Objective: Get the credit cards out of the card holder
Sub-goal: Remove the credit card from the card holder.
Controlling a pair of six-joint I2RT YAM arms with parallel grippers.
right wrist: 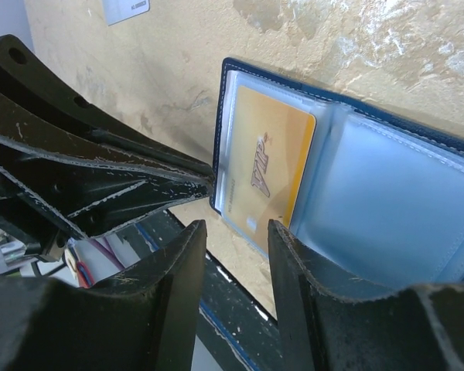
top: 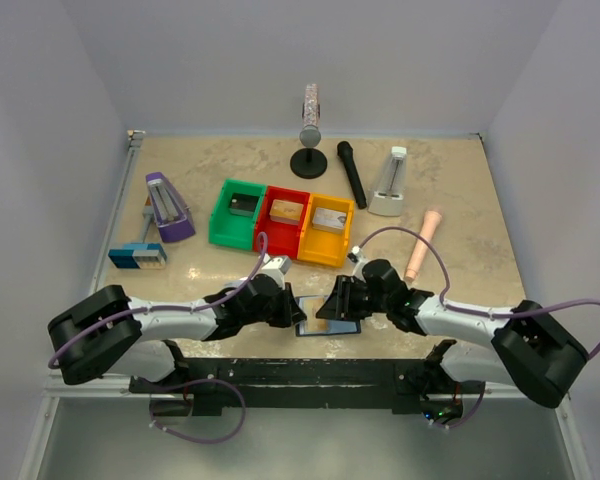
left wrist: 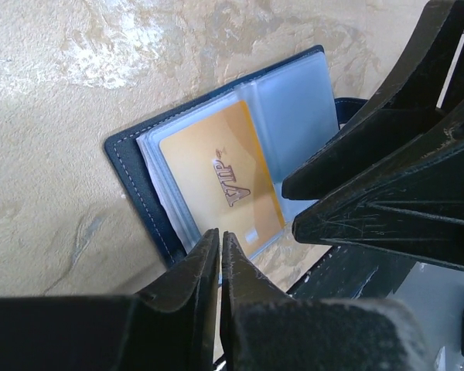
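The navy card holder [top: 327, 327] lies open at the table's near edge, between both grippers. In the left wrist view the card holder [left wrist: 131, 166] shows clear sleeves, with the yellow-gold card [left wrist: 216, 174] in the top sleeve. The right wrist view shows the same card holder [right wrist: 387, 209] and card [right wrist: 267, 166]. My left gripper [left wrist: 219, 234] is shut and empty, by the holder's near edge. My right gripper [right wrist: 236, 232] is open, just off the holder's near edge, by the gold card's end. A silvery grey card [right wrist: 125, 9] lies loose on the table. The black card is not in view.
Green [top: 236, 213], red [top: 284, 220] and yellow [top: 327, 228] bins holding small boxes stand behind the grippers. A blue-and-white gadget [top: 137, 256] and a purple metronome [top: 167, 207] are at the left. A black microphone [top: 352, 172], a white metronome [top: 388, 182] and a peach handle [top: 423, 243] are at the right.
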